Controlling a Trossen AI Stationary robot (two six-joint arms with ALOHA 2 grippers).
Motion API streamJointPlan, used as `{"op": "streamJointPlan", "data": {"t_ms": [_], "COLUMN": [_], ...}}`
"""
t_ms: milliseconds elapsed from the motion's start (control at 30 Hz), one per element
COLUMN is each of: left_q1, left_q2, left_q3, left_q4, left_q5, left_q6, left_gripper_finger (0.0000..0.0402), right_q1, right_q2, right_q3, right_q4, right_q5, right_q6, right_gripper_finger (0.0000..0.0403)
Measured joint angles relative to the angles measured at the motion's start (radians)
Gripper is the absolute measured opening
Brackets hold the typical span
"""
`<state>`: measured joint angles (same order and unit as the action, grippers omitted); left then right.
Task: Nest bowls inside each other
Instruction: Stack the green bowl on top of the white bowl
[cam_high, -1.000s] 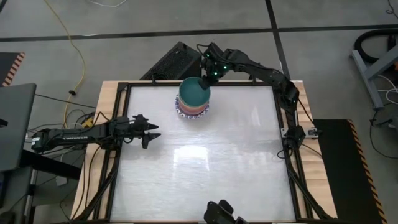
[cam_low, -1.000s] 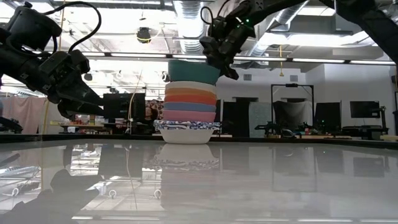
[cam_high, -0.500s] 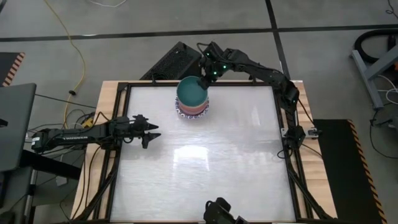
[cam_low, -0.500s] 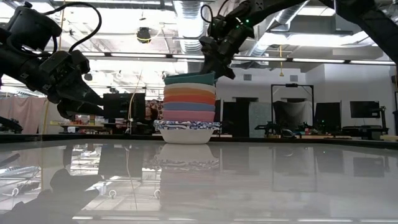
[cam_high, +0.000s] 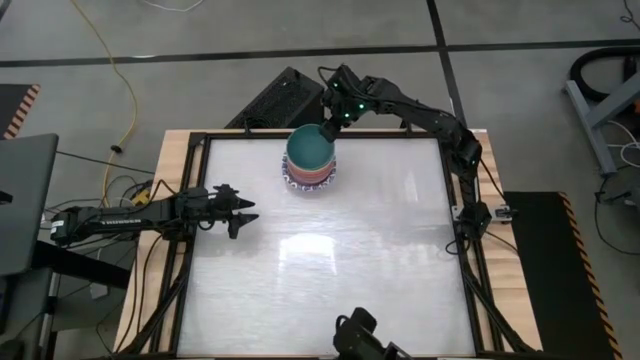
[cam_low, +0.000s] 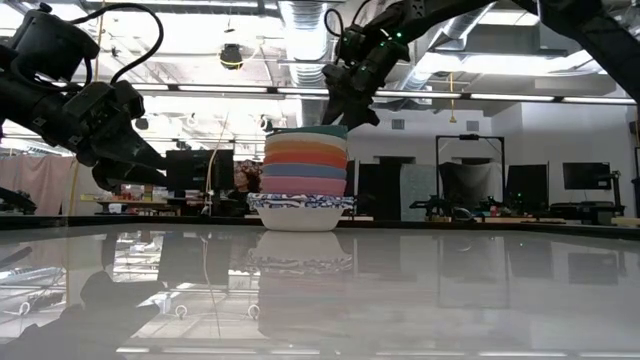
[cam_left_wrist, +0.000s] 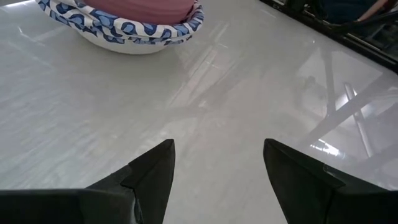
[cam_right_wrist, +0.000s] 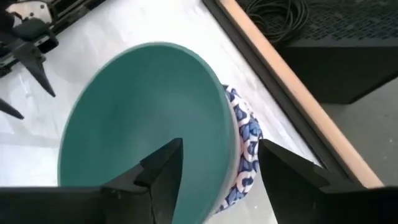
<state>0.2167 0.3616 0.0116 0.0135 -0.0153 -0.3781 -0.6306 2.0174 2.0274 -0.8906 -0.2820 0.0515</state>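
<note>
High view: bowl stack sat at table 12 o'clock, green bowl nested on top. Right hand released, fingers straddling its rim. Advised: lift straight up, avoid dragging rim. Left hand open, idle at 9 o'clock.

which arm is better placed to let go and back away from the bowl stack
The right. Its hand sits open over the green bowl's rim atop the stack; the left hand hangs apart over bare table.

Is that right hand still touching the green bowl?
Cannot tell. In the right wrist view the open hand straddles the green bowl's rim; neither contact nor gap shows plainly.
</note>
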Motion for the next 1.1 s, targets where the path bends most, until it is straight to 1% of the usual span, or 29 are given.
{"op": "streamJointPlan", "data": {"t_ms": [133,200,300,467,567,667,700,767,867,967,1033,1100], "left_q1": [0.0,0.0,0.0,0.0,0.0,0.0,0.0,0.0,0.0,0.0,0.0,0.0], "left_q2": [0.0,-0.001,-0.002,-0.003,-0.002,-0.003,-0.003,-0.002,-0.002,-0.002,-0.002,-0.002], "left_q3": [0.0,0.0,0.0,0.003,0.024,0.032,0.032,0.032,0.032,0.032,0.032,0.032], "left_q4": [0.002,0.019,0.093,0.261,0.305,0.332,0.332,0.319,0.3,0.29,0.284,0.281], "left_q5": [0.001,0.014,0.088,0.212,0.257,0.259,0.256,0.254,0.255,0.256,0.265,0.265], "left_q6": [0.015,0.005,0.001,0.006,0.043,0.062,0.062,0.06,0.04,0.018,0.017,0.017], "left_gripper_finger": [0.0235,0.0235,0.0235,0.0235,0.0235,0.0235,0.0235,0.0235,0.0235,0.0235,0.0235,0.0235], "right_q1": [-0.027,-0.038,-0.035,-0.007,0.016,0.03,0.03,0.026,0.004,-0.039,-0.069,-0.095], "right_q2": [-0.012,-0.031,-0.077,-0.158,-0.178,-0.159,-0.151,-0.139,-0.13,-0.131,-0.132,-0.13], "right_q3": [0.0,0.0,0.0,0.0,0.001,-0.003,-0.019,-0.094,-0.229,-0.352,-0.411,-0.443], "right_q4": [0.019,0.027,0.033,0.024,0.032,0.033,0.045,0.116,0.244,0.404,0.456,0.482], "right_q5": [0.004,-0.02,-0.047,-0.064,-0.13,-0.206,-0.229,-0.258,-0.269,-0.27,-0.284,-0.322], "right_q6": [0.008,0.004,-0.036,-0.137,-0.189,-0.226,-0.237,-0.241,-0.228,-0.165,-0.119,-0.076], "right_gripper_finger": [0.023,0.023,0.023,0.023,0.023,0.023,0.023,0.023,0.023,0.023,0.023,0.023]}}
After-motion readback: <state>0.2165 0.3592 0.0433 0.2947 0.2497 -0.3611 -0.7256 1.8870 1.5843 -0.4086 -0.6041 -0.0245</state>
